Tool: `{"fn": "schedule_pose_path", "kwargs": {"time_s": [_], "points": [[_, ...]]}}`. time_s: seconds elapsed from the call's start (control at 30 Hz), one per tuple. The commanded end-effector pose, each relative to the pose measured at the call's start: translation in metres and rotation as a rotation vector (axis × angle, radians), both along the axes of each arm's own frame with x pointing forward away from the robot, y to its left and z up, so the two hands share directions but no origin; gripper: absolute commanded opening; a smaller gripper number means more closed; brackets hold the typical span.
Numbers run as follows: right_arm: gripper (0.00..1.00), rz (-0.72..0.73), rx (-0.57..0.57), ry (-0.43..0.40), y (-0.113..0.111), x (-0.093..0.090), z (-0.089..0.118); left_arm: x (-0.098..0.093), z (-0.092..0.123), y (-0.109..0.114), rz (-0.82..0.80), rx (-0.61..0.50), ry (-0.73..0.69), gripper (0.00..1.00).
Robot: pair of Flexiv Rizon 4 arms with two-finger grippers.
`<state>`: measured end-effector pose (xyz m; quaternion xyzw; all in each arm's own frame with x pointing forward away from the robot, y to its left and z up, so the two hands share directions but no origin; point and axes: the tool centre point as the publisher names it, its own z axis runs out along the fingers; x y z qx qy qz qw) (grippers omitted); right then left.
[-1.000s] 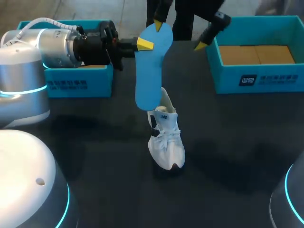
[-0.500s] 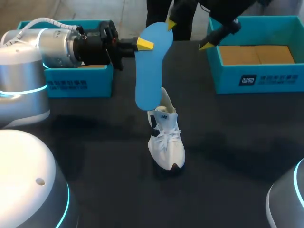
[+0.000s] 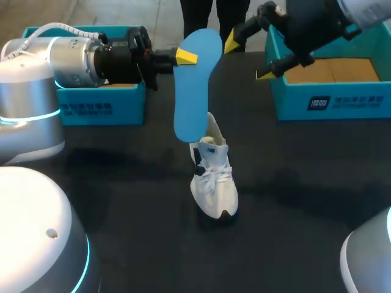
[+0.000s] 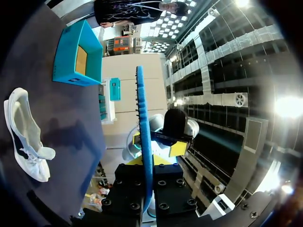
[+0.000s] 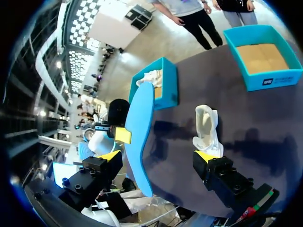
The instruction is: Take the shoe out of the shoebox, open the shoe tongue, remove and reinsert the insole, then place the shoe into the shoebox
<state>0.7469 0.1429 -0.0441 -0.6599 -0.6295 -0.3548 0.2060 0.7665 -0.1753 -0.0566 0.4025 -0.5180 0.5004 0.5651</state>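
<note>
The blue insole (image 3: 194, 85) is held level high above the table, its near end just over the heel of the white shoe (image 3: 212, 177) in the head view. My left gripper (image 3: 183, 57) is shut on the insole's left edge. In the left wrist view the insole (image 4: 142, 118) runs edge-on out from between the fingers of my left gripper (image 4: 146, 165). My right gripper (image 3: 249, 58) hovers open and empty just right of the insole's far end. In the right wrist view my right gripper (image 5: 157, 156) has the insole (image 5: 139, 137) ahead, close to one finger, and the shoe (image 5: 206, 127) beyond.
A teal shoebox (image 3: 330, 104) with a brown floor stands at the back right, under my right arm. A second teal box (image 3: 101, 110) sits at the back left behind my left arm.
My right gripper has drawn away from the insole's far end, moving right and a little nearer, while staying open. The left arm, the insole and the shoe have not moved.
</note>
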Motion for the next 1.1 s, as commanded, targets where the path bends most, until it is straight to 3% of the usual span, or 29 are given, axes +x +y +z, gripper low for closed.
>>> {"fn": "schedule_pose_path", "kwargs": {"time_s": [0.03, 0.4, 1.1], "points": [[1.00, 0.089, 0.576, -0.079, -0.002, -0.004, -0.011, 0.000, 0.000, 0.000, 0.001, 0.003, 0.000, 0.00], [1.00, 0.099, 0.749, -0.102, -0.007, -0.004, -0.027, 0.000, 0.000, 0.000, 0.001, 0.003, 0.000, 0.00], [1.00, 0.121, 0.711, -0.055, -0.026, 0.013, -0.030, 0.000, 0.000, 0.000, 0.001, 0.003, 0.000, 0.00]]}}
